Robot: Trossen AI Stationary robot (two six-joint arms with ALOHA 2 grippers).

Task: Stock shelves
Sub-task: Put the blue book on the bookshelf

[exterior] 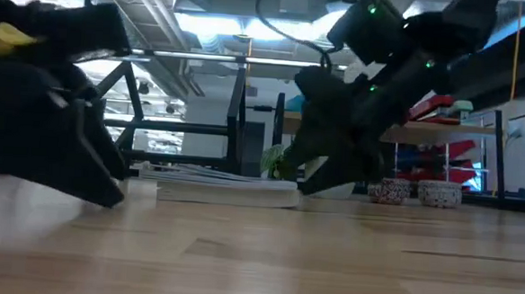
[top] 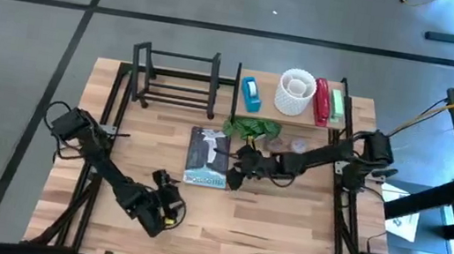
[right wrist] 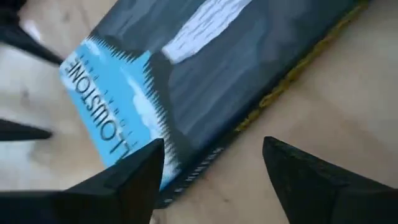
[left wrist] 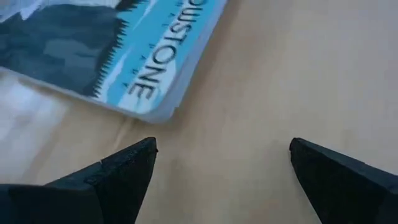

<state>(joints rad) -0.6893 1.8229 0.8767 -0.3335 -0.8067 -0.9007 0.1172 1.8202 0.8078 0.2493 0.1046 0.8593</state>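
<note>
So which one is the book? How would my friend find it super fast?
Start at the wooden table and look at its middle, just in front of the green leafy thing. The book lies flat there, with the right gripper at its edge and the left gripper nearby. It is the only flat thing, with a blue and dark mountain cover.
</note>
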